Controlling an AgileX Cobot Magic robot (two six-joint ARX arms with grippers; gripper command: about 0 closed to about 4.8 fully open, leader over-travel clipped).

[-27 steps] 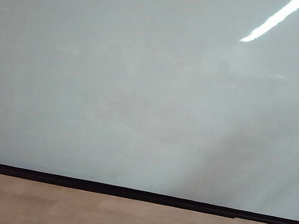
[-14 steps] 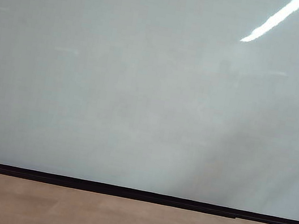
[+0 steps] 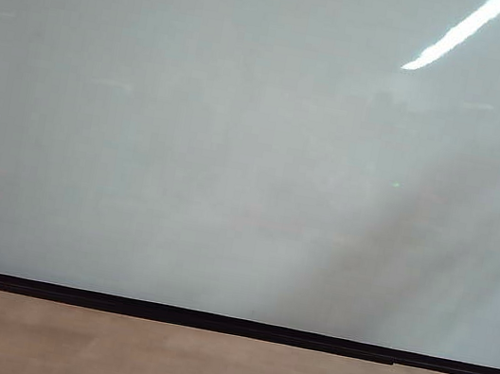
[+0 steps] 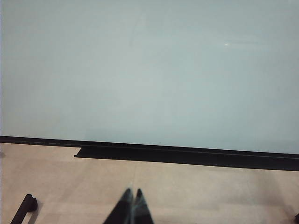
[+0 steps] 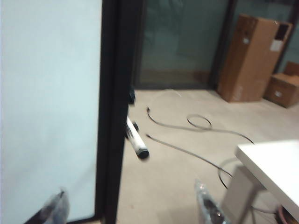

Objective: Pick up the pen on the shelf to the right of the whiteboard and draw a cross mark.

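Progress: nothing of the task appears done; I judge this the approach stage, with the pick-up and the drawing both left.
Board: the large glossy pale grey-white whiteboard [image 3: 237, 147] with a thin black strip along its lower edge fills the exterior view and carries no cross mark anywhere visible.
Pen: the slim white-barrelled marker pen [image 5: 136, 139] with a dark end juts out from the board's black side frame [image 5: 110, 107], at about 12 o'clock from the right tool; no separate ledge under it can be made out.
Right tool: the right gripper [image 5: 131, 207] is spread wide and empty, its two translucent fingertips [image 5: 56, 205] at the near edge of the right wrist view, well short of the pen.
Left tool: the left gripper [image 4: 132, 207] hangs clear of the board with its dark tips pressed together, grasping nothing.
Containers: two brown cardboard boxes [image 5: 252, 58] stand on the floor at about 2 o'clock; what is in them cannot be told.
Remaining: reach the pen, clench on it, carry it to the board, draw two crossing strokes.
Floor: thin black cables [image 5: 196, 123] loop near the pen; a white table corner [image 5: 275, 163] sits at 3 o'clock.
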